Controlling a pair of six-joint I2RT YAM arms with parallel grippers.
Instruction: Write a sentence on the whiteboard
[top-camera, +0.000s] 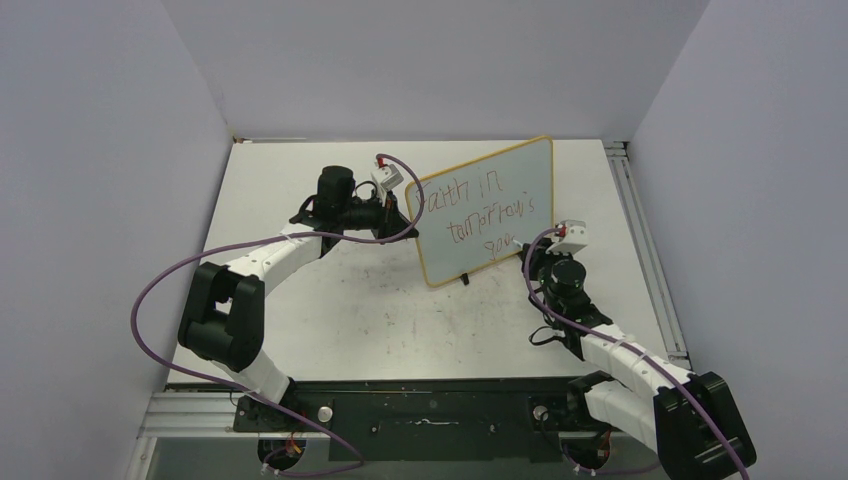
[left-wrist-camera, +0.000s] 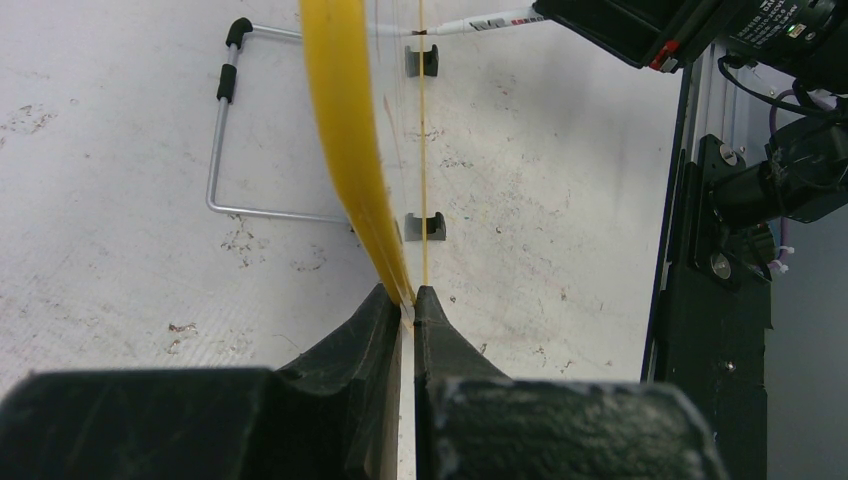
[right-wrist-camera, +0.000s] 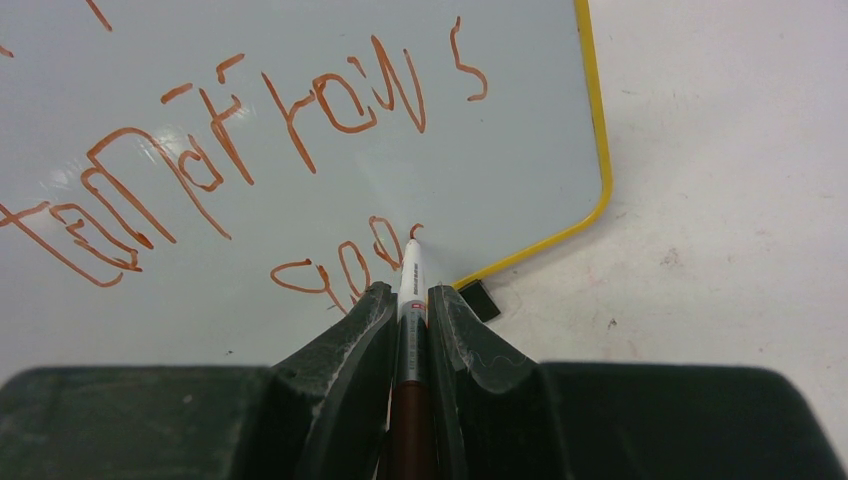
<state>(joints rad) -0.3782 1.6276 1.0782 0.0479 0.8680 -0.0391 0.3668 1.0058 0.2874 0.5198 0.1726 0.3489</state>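
Holding: whiteboard (top-camera: 500, 190) edge is clamped between jaws of left gripper (left-wrist-camera: 408, 298) | marker (right-wrist-camera: 413, 268) is pinched by right gripper (right-wrist-camera: 410, 295) — tip at sentence (right-wrist-camera: 300, 120), third line

Lighting: bright, diffuse; shadows faint. Wrist views: jaws at 6 o'clock soft-focus. Mild sheen on board (right-wrist-camera: 330, 190) near centre. Overhead view sharp.

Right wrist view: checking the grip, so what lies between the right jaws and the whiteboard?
Only the marker: the right gripper is shut on it, its tip touching the whiteboard, seen in the right wrist view.
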